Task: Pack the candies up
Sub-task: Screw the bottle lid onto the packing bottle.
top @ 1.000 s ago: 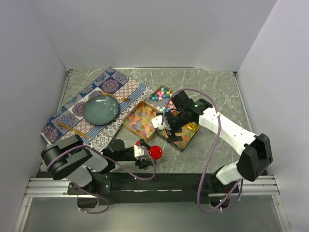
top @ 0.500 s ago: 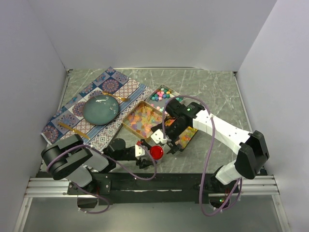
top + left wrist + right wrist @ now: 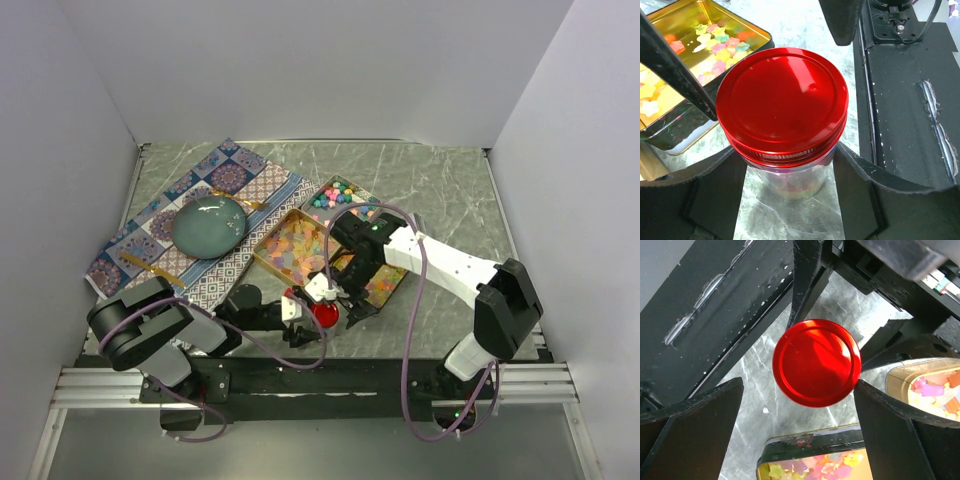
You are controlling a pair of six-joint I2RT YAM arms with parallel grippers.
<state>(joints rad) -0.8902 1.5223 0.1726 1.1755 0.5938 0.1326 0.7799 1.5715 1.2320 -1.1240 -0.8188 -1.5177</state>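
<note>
A clear jar (image 3: 322, 316) with a red lid (image 3: 782, 102) stands on the table near the front edge. My left gripper (image 3: 300, 318) is shut on the jar's body (image 3: 790, 182), one finger on each side. A few candies show through its glass. My right gripper (image 3: 336, 300) hangs open above the lid (image 3: 816, 362), its fingers (image 3: 690, 430) wide apart on either side. The candies lie in three open gold tins: pastel ones (image 3: 335, 194), yellow-pink ones (image 3: 295, 247) and orange ones (image 3: 380, 282), partly hidden by my right arm. Star-shaped candies (image 3: 715, 45) show in the left wrist view.
A teal plate (image 3: 208, 225) sits on a patterned cloth (image 3: 235, 170) at the back left, with gold cutlery (image 3: 143, 266) beside it. A black base rail (image 3: 380, 372) runs along the near edge. The tins (image 3: 810, 452) stand close behind the jar.
My right gripper has moved from over the tins toward the near edge and now hangs above the red lid. My left gripper and the jar have not moved.
</note>
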